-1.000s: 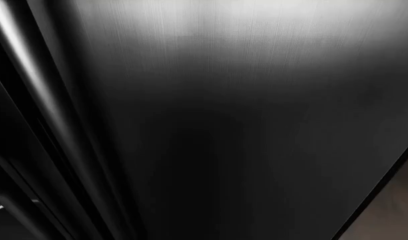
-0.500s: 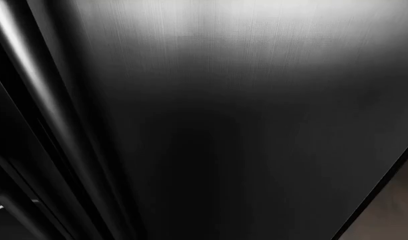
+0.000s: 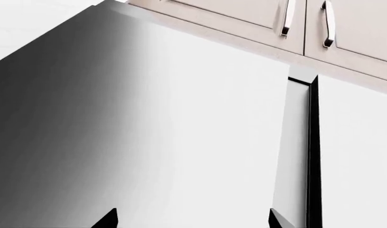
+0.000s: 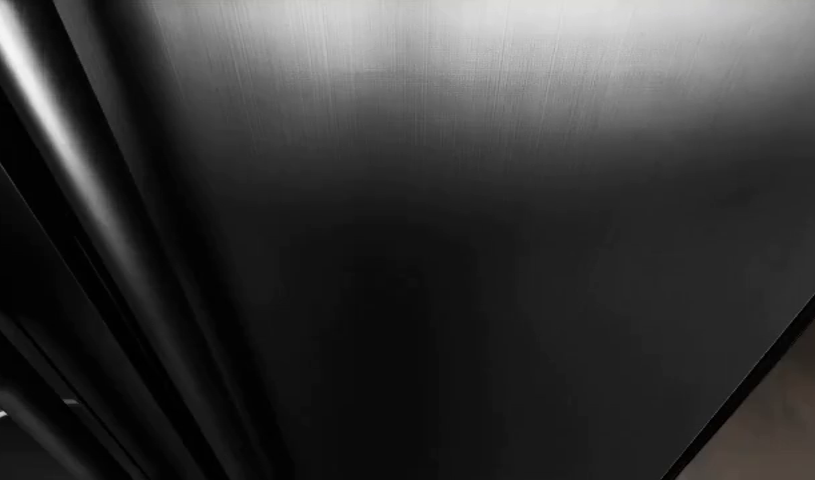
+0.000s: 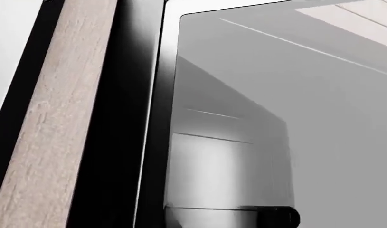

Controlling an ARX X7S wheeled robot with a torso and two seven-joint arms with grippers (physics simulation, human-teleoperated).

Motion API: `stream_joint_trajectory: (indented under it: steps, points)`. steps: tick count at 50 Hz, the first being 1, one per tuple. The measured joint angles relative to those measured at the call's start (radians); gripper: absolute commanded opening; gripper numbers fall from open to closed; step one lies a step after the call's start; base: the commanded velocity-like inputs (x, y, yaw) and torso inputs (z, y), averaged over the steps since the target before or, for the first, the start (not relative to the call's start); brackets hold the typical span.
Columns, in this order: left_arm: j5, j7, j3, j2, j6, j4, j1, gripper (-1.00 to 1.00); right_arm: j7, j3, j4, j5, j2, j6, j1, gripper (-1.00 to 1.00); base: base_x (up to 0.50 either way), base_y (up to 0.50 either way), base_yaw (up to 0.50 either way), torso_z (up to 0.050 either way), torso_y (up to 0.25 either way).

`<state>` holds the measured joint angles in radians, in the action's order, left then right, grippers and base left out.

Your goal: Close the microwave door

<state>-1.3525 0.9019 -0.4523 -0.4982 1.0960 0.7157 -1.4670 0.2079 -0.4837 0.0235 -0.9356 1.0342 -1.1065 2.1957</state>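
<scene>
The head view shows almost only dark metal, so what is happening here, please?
The robot stands very close to a brushed steel panel that fills the head view. The right wrist camera faces the microwave door, a glass pane in a dark frame beside a wooden edge. The left gripper is open before a pale panel under cabinet handles. Nothing is held.

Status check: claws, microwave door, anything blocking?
Left claw open, facing a steel panel. Right claw not in view; its camera faces the microwave door glass up close. Door's angle: cannot tell. Head view filled by dark steel. No obstruction seen.
</scene>
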Motion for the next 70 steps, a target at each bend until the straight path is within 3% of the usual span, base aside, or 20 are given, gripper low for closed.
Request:
stream_joint_trajectory:
  steps: [17, 34, 46, 61, 70]
  points:
    - [0.005, -0.005, 0.006, -0.002, -0.013, 0.004, 0.012, 1.00, -0.039, -0.026, 0.166, 0.072, -0.060, -0.131, 0.110, 1.00, 0.00, 0.00, 0.00, 0.000, 0.000]
    - [0.001, -0.003, 0.014, -0.007, -0.021, 0.007, 0.018, 1.00, -0.213, 0.098, 0.291, 0.238, -0.130, -0.213, 0.149, 1.00, 0.00, 0.00, 0.00, 0.000, 0.000]
    - [0.001, -0.002, 0.021, -0.010, -0.027, 0.008, 0.023, 1.00, -0.522, 0.214, 0.349, 0.636, -0.224, -0.303, 0.159, 1.00, 0.00, 0.00, 0.00, 0.000, 0.000]
    - [0.005, -0.003, 0.027, -0.014, -0.035, 0.009, 0.028, 1.00, -1.093, 0.346, 0.462, 1.351, -0.358, -0.384, 0.160, 1.00, 0.00, 0.00, 0.00, 0.000, 0.000]
    - [0.000, 0.001, 0.030, -0.017, -0.038, 0.011, 0.030, 1.00, -1.285, 0.392, 0.504, 1.570, -0.400, -0.400, 0.160, 1.00, 0.00, 0.00, 0.00, 0.000, 0.000]
